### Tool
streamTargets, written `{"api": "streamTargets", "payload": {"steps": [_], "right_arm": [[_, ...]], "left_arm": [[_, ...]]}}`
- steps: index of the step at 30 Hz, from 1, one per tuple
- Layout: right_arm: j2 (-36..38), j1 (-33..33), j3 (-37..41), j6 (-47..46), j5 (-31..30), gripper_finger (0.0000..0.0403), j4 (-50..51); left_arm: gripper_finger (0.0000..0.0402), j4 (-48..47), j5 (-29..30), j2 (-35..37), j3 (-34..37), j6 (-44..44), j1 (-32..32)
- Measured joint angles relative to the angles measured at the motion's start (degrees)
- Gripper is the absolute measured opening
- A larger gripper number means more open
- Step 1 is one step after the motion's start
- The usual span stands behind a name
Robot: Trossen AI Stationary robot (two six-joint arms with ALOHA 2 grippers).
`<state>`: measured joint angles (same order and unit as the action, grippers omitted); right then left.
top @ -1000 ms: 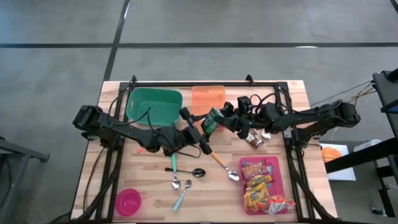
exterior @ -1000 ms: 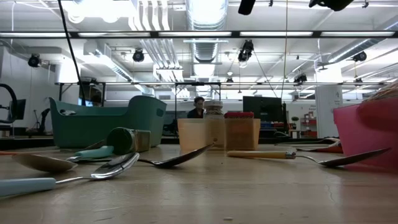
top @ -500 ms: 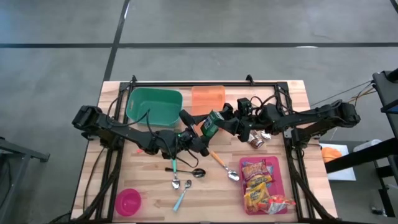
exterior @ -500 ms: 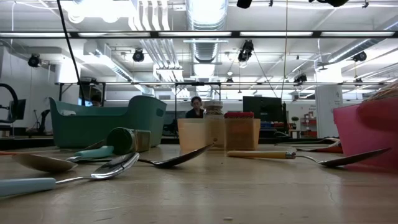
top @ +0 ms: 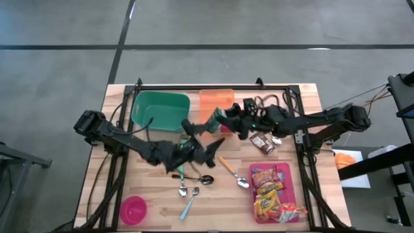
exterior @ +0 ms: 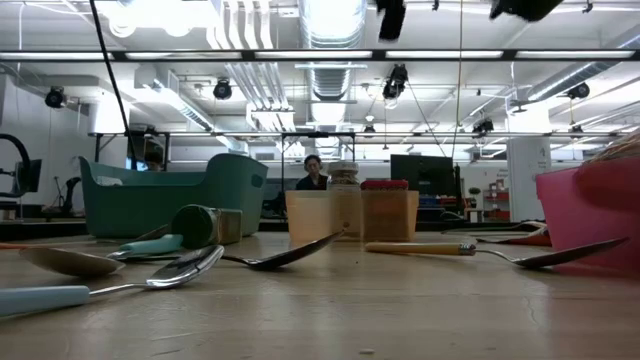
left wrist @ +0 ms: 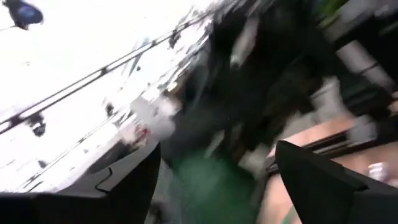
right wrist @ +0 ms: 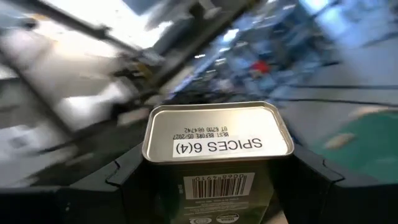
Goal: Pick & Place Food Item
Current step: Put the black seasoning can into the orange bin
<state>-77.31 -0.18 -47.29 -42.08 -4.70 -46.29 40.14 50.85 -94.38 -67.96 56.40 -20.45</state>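
Observation:
A dark green spice tin [top: 217,120] with a silver end labelled "SPICES" [right wrist: 217,146] hangs above the table's middle, in front of the orange container [top: 217,100]. My right gripper [top: 228,123] reaches in from the right and is shut on it. Just to the tin's left and near side is my left gripper [top: 203,138]. It stands open and nothing shows between its fingers [left wrist: 124,180] in the blurred left wrist view. My right gripper pinches the tin between its two fingers [right wrist: 121,177], one on each of two opposite sides [right wrist: 152,186]. The fingers come in about level from the table's right. The tin is lifted clear of the table and tilted, its labelled metal end turned up toward the wrist.
A green bin [top: 160,110] stands at the far left. On the near right, a pink tray [top: 292,188] holds snack packets. Several spoons [top: 194,184] lie in the near middle, a pink bowl [top: 134,209] at the near left, and a brown packet [top: 262,142] under the right arm.
My left gripper has rolled about its own axis beside the tin. The tin in my right gripper has swung a little toward the orange container, still clear of the table.

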Motion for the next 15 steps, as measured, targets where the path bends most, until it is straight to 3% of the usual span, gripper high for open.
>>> {"api": "streamTargets", "payload": {"steps": [5,11,15], "right_arm": [[0.5,-0.1,-0.1,0.3,-0.8,0.0250,-0.8],[0.6,-0.2,-0.1,0.3,0.5,0.0250,-2.5],[0.6,-0.1,-0.2,-0.2,1.5,0.0250,-2.5]], "left_arm": [[0.0316,0.0,-4.1,-0.1,0.2,2.5,-0.9],[0.0316,0.6,1.5,-0.1,0.2,2.6,-1.1],[0.0316,1.4,2.1,-0.1,0.3,2.5,-1.2]]}}
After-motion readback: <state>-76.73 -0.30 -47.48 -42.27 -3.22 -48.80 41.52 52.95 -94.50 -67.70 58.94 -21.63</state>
